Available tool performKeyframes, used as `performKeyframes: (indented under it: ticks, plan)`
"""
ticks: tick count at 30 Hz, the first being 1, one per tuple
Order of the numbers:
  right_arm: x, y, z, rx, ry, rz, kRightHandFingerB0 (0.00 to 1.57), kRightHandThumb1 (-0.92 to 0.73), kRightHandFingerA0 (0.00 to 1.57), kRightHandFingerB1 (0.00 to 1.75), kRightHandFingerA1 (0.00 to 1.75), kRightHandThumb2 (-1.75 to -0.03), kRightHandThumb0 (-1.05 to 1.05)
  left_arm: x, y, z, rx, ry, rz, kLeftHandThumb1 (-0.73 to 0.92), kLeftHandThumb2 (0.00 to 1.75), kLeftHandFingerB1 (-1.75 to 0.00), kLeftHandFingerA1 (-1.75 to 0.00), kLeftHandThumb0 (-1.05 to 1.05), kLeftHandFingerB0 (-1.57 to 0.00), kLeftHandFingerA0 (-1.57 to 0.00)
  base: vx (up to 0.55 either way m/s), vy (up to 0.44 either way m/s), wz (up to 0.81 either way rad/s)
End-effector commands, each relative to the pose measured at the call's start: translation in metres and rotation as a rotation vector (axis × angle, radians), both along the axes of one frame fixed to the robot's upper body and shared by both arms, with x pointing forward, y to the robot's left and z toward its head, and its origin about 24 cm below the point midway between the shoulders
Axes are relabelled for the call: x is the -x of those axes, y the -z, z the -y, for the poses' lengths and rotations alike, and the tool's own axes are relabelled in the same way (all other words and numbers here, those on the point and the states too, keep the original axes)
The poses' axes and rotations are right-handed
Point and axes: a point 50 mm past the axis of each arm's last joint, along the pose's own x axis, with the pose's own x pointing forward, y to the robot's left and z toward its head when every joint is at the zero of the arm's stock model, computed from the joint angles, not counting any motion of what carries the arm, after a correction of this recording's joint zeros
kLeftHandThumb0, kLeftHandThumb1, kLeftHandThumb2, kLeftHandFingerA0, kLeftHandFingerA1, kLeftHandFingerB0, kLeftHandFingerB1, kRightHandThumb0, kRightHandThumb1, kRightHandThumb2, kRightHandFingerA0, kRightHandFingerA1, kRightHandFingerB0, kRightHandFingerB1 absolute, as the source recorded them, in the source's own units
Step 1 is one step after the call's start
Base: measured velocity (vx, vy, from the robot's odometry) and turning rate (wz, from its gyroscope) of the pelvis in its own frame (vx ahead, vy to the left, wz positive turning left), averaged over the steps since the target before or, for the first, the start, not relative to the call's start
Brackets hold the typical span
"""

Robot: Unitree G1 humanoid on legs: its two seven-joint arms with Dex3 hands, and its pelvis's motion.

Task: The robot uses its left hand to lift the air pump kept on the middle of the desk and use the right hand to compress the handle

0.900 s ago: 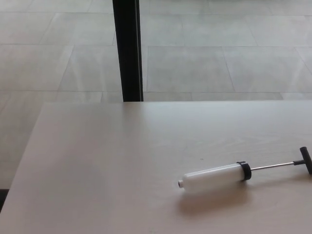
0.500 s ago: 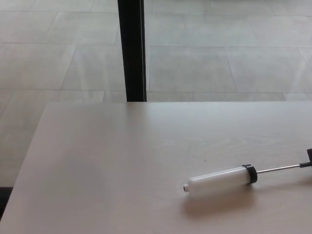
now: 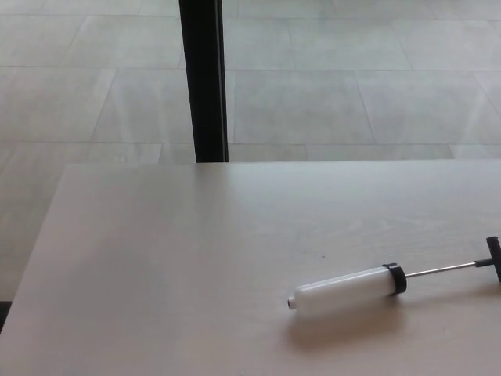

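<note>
Neither hand shows in our head view, so their state is unknown to us. Air pump (image 3: 348, 289) lies flat on the pale surface (image 3: 172, 258), right of centre, white barrel toward us-left, rod drawn out to a black handle (image 3: 494, 259) at the picture's right edge, seemingly partly cut off. Risk: the round barrel may roll under a left-hand grasp; the thin rod may bend if pushed off-axis.

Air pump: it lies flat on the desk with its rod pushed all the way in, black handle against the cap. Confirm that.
Not right. The head view shows the air pump lying flat on the desk, but its rod is pulled out, the black handle well away from the cap.
</note>
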Motion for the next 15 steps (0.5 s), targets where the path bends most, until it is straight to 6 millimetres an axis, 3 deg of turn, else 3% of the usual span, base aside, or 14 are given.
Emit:
performKeyframes:
  ticks: [1,3,6,7,8,9,11,12,13,14,15]
  plan:
    - [0.005,0.015,-0.011,-0.143,-0.110,-0.012,0.29,-0.85,0.30,0.36,0.71,-0.65,-0.60,-0.015,-0.011,0.005,-0.028,0.069,0.001,0.86,0.65,-0.38,-0.53,-0.50,-0.13,-0.20,0.00,0.000,0.00]
    - [0.013,0.018,-0.010,-0.134,-0.139,-0.065,0.38,-0.87,0.42,0.41,0.71,-0.65,-0.59,-0.032,-0.018,0.016,-0.063,0.145,-0.001,0.81,0.64,-0.40,-0.54,-0.50,-0.17,-0.22,0.00,0.000,0.00]
    - [0.025,0.025,-0.012,-0.147,-0.170,-0.108,0.38,-0.87,0.43,0.40,0.75,-0.66,-0.59,-0.051,-0.026,0.031,-0.102,0.219,-0.007,0.81,0.64,-0.41,-0.56,-0.52,-0.20,-0.25,-0.01,-0.005,0.04]
    - [0.027,0.025,-0.012,-0.146,-0.163,-0.122,0.33,-0.69,0.45,0.54,0.73,-1.03,-0.58,-0.059,-0.029,0.038,-0.135,0.269,-0.034,0.84,0.64,-0.40,-0.54,-0.53,-0.22,-0.26,0.00,0.000,0.00]
    - [0.031,0.027,-0.012,-0.153,-0.157,-0.115,0.32,-0.69,0.43,0.54,0.72,-1.03,-0.58,-0.067,-0.031,0.047,-0.148,0.301,-0.023,0.81,0.64,-0.41,-0.56,-0.54,-0.22,-0.26,0.00,0.000,0.00]
    - [0.032,0.027,-0.011,-0.151,-0.151,-0.124,0.41,-0.87,0.43,0.43,0.76,-0.66,-0.57,-0.072,-0.033,0.054,-0.171,0.338,-0.026,0.81,0.63,-0.43,-0.59,-0.55,-0.22,-0.27,0.00,0.000,0.00]
    - [0.035,0.029,-0.012,-0.140,-0.153,-0.138,0.37,-0.88,0.42,0.40,0.73,-0.65,-0.58,-0.088,-0.041,0.077,-0.252,0.466,-0.051,0.77,0.61,-0.41,-0.60,-0.60,-0.23,-0.26,0.00,0.000,0.00]
    - [0.036,0.029,-0.012,-0.140,-0.160,-0.138,0.35,-0.89,0.38,0.40,0.70,-0.66,-0.59,-0.094,-0.044,0.086,-0.280,0.514,-0.054,0.59,0.90,-0.48,-0.61,-0.64,-0.12,-0.23,0.00,0.000,0.00]
    - [0.036,0.029,-0.012,-0.141,-0.167,-0.134,0.35,-0.89,0.38,0.40,0.70,-0.66,-0.59,-0.098,-0.047,0.094,-0.291,0.546,-0.048,0.59,0.90,-0.48,-0.61,-0.64,-0.12,-0.23,0.00,0.000,0.00]
    - [0.036,0.030,-0.013,-0.150,-0.149,-0.140,0.34,-0.89,0.38,0.40,0.69,-0.66,-0.59,-0.111,-0.052,0.119,-0.324,0.642,-0.030,0.58,0.89,-0.50,-0.60,-0.66,-0.20,-0.25,0.00,0.000,0.00]
    - [0.036,0.030,-0.013,-0.158,-0.117,-0.136,0.38,-0.86,0.40,0.42,0.71,-0.66,-0.58,-0.118,-0.057,0.137,-0.342,0.703,-0.018,0.55,0.97,-0.51,-0.64,-0.59,-0.14,-0.31,0.00,0.000,0.00]
